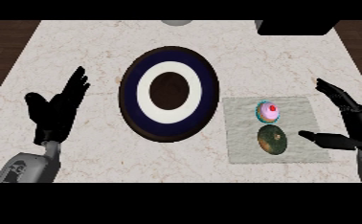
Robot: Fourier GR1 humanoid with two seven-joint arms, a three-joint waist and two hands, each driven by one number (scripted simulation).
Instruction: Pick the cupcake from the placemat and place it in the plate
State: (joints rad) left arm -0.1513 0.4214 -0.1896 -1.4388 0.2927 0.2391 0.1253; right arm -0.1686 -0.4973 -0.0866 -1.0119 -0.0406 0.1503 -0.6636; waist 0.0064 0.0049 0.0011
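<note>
A cupcake (268,111) with pink icing, a red top and a teal wrapper sits on a pale grey placemat (304,122) at the right of the marble counter. Left of the mat lies a large round plate (168,92) with a dark blue rim, a white ring and a brown centre. My right hand (341,122) is open at the mat's right edge, fingers above and thumb below, apart from the cupcake. My left hand (60,106) rests open at the far left, fingers up.
A dark round brownish item (271,139) lies on the mat just below the cupcake. A black box (295,27) stands at the back right and a grey round object (175,22) at the back edge.
</note>
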